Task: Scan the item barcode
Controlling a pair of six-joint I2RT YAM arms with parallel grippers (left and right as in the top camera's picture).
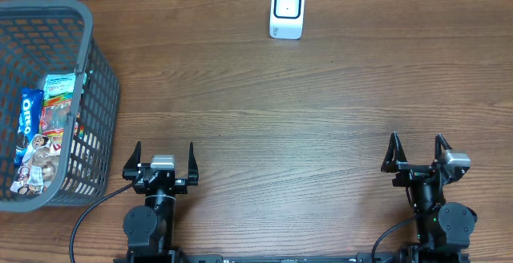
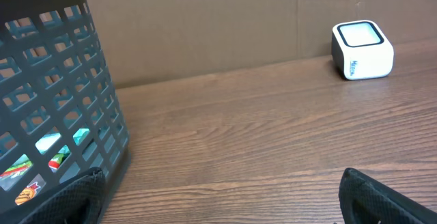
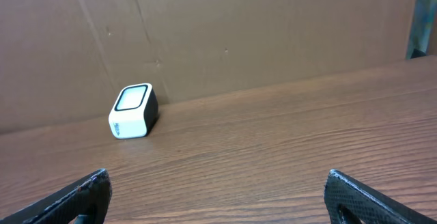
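A small white barcode scanner (image 1: 287,11) with a pale, dark-rimmed top window stands at the back of the wooden table; it also shows as the scanner (image 2: 362,50) in the left wrist view and the scanner (image 3: 133,110) in the right wrist view. Snack packets (image 1: 44,131), among them a blue Oreo pack (image 1: 29,117), lie in a grey basket (image 1: 100,95) at the left; no barcode is legible. My left gripper (image 1: 164,157) is open beside the basket, holding nothing. My right gripper (image 1: 418,149) is open at the front right, holding nothing.
The grey basket's slatted wall (image 2: 61,94) fills the left of the left wrist view, close to my left finger. A brown cardboard wall (image 3: 239,33) backs the table behind the scanner. Bare wood lies between the grippers and the scanner.
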